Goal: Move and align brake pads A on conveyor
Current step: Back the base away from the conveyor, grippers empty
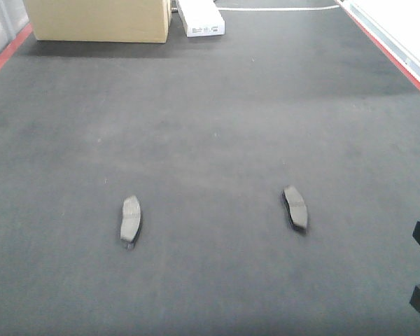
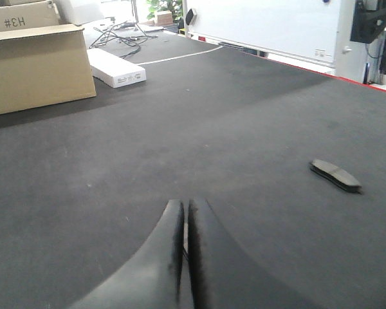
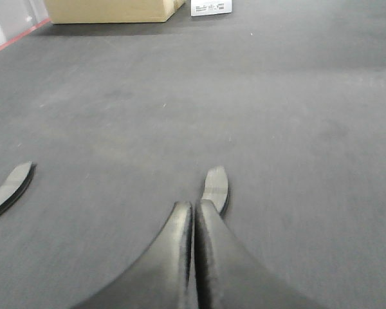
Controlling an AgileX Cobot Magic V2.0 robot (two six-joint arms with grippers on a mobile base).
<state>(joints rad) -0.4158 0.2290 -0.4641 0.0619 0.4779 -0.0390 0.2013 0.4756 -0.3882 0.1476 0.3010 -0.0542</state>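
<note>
L gripper (image 2: 185, 206), R gripper (image 3: 194, 206) closed, seemingly empty; 2 brake pads (image 1: 130, 220) (image 1: 295, 207) on conveyor (image 1: 210, 119)

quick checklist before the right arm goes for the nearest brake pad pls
1. Right tool open for grasp: not ok, shut tight.
2. Left tool open: not ok, also shut.
3. Both tools empty: ok.
4. Right brake pad just ahead of the right tool: ok.
5. Both pads lying flat on the conveyor: ok, left brake pad included.
6. Pads parallel: cannot tell, perspective skews them.
</note>
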